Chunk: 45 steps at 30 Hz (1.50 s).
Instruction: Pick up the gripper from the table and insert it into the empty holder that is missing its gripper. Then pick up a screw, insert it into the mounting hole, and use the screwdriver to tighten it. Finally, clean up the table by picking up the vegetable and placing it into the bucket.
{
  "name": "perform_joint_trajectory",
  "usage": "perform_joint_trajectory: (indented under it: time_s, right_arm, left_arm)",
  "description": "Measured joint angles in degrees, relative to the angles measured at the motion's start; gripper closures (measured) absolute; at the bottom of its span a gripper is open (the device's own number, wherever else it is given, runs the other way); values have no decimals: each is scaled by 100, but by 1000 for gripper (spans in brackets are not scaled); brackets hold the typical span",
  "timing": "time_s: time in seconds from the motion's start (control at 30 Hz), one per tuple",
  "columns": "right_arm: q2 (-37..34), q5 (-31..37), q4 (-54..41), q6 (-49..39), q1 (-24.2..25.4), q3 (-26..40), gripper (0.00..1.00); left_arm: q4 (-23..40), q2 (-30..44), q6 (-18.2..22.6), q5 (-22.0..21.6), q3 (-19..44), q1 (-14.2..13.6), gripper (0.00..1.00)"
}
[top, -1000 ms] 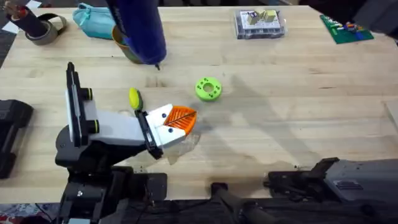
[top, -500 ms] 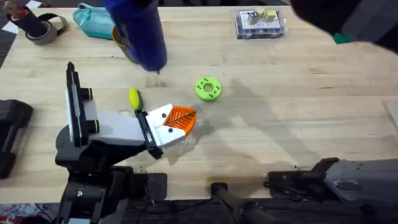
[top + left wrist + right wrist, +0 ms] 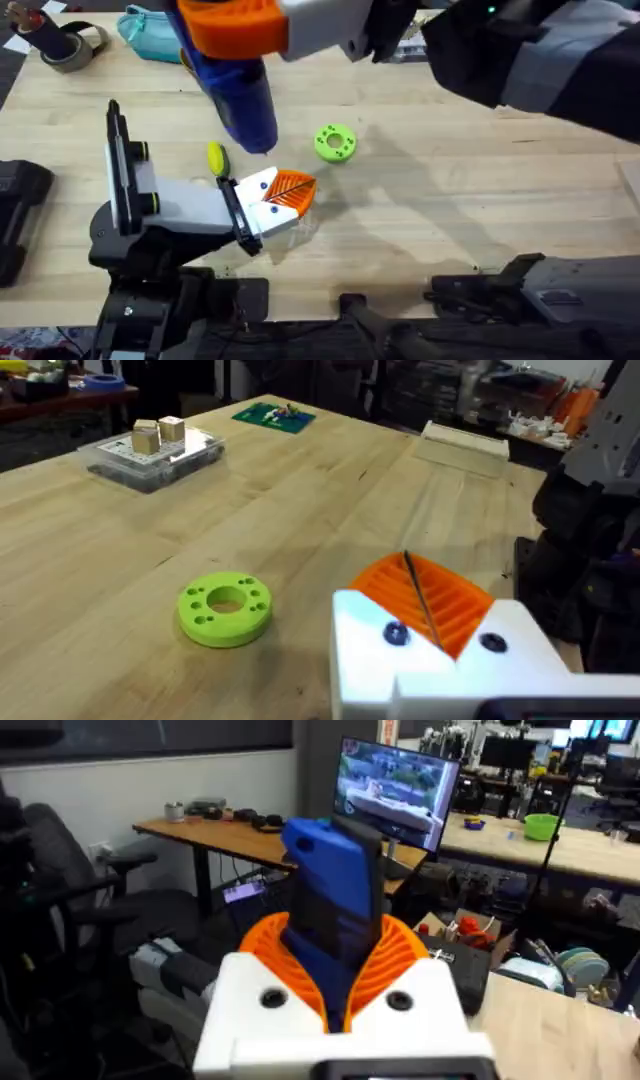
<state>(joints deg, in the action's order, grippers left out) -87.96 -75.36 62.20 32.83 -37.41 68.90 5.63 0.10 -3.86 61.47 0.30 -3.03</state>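
Blue screwdriver (image 3: 237,85) clamped in right gripper (image 3: 232,28), now lower, bit nearer left gripper at table's (image 3: 480,200) front-left. Left gripper (image 3: 440,625) closed, empty. Green disc (image 3: 335,142) mid-table; right half open. Bucket (image 3: 200,72) back-left.

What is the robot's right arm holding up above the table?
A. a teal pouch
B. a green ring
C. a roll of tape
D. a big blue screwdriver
D: the right gripper has its orange pads closed on the blue screwdriver, which hangs above the wood near the green ring.
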Motion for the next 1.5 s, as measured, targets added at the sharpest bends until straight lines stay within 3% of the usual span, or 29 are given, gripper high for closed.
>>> perform_joint_trajectory:
  time_s: [1.5]
  right_arm:
    - [0, 484, 378, -399, -256, -893, 936]
  left_arm:
    - [2, 0, 0, -1, 0, 0, 991]
